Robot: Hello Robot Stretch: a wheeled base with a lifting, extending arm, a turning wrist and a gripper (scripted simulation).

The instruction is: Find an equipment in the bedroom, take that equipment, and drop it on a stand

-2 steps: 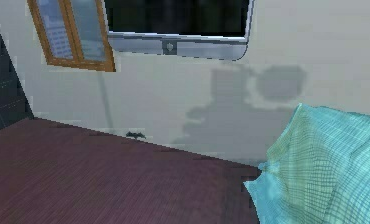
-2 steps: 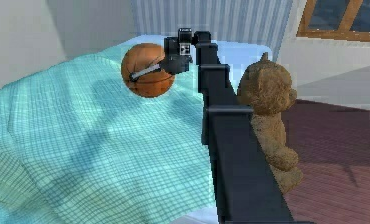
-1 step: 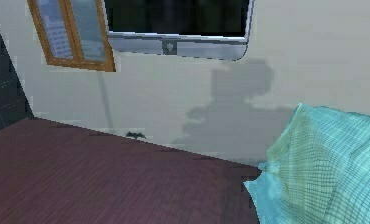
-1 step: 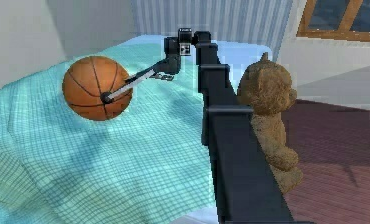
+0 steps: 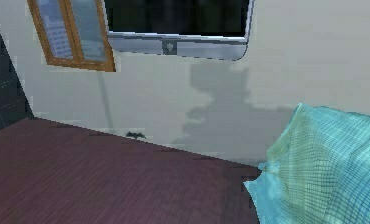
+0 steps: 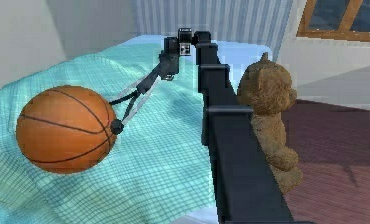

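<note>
An orange basketball with black seams shows at the arm side view's left, over the teal checked bed cover. The gripper reaches down and left from the arm's far end, and its thin fingers end right at the ball's right side. I cannot tell whether the ball rests on the bed or whether the gripper holds it. The dark arm bar rises across the bed, with white marked squares at its far end.
A brown teddy bear sits just right of the arm bar. A wood-framed window and dark red floor lie beyond it. Ahead are a cream wall with a dark screen, a window, floor and the bed's corner.
</note>
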